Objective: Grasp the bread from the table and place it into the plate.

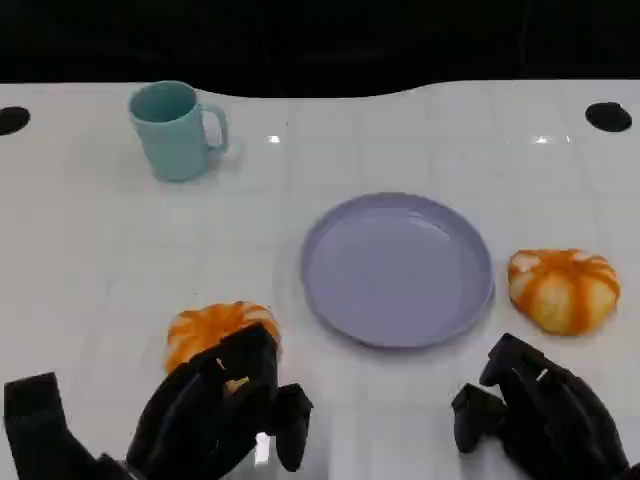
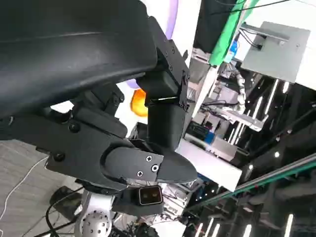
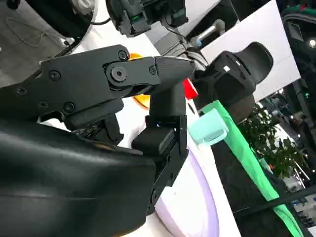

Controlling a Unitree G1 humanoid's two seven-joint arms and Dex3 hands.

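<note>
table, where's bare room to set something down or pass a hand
Bare patches: the table between the mug and the left bread; the back right, beyond the plate; the plate itself. Crowded: the near edge, with the left hand at that bread, and the right hand below the right bread.

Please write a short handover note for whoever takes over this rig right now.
Left hand: at the near-left bread, fingers over its near edge; a grip is not clear.
Right hand: low on the near right, holding nothing, fingers curled.
Second bread lies right of the plate, which holds nothing. Teal mug stands far left.
Done: nothing placed.
Left: grasp a bread and set it in the plate.
</note>
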